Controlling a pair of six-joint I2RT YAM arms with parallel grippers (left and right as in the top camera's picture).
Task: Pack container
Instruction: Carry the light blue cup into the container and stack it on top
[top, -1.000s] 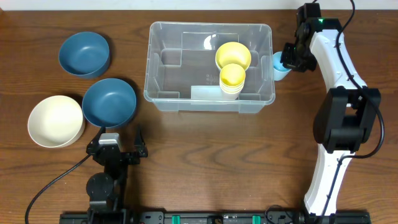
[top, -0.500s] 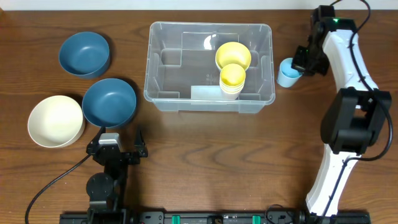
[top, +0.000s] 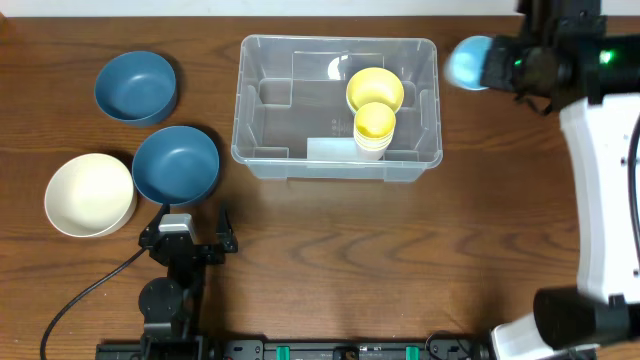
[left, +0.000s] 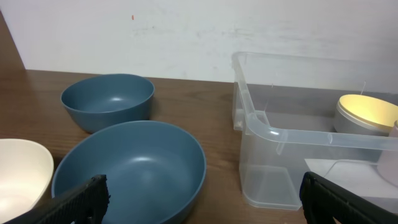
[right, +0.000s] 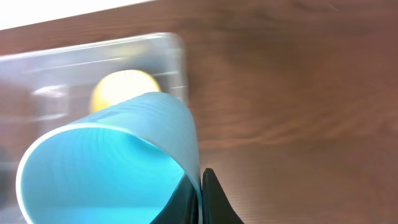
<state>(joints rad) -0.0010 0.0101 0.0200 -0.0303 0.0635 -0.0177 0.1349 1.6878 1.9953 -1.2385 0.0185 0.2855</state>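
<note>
The clear container (top: 262, 150) stands at the table's middle back and holds a yellow bowl (top: 375, 89) and a yellow cup (top: 374, 127). It also shows in the left wrist view (left: 273, 134) and, blurred, in the right wrist view (right: 37, 68). My right gripper (top: 497, 65) is shut on the rim of a light blue cup (top: 468, 62), held raised just right of the container's far right corner. In the right wrist view the fingers (right: 202, 186) pinch the cup's wall (right: 161, 121). My left gripper (top: 192, 240) is open and empty at the front left, its fingertips (left: 202, 199) apart.
Two dark blue bowls (top: 136, 86) (top: 176, 165) and a cream bowl (top: 89, 194) sit on the wooden table left of the container. The nearer blue bowl (left: 134, 171) lies right in front of the left gripper. The right arm (top: 605, 180) runs down the right side.
My right gripper has lifted the light blue cup off the table beside the container's right wall and raised it high toward the camera. The left arm has not moved.
</note>
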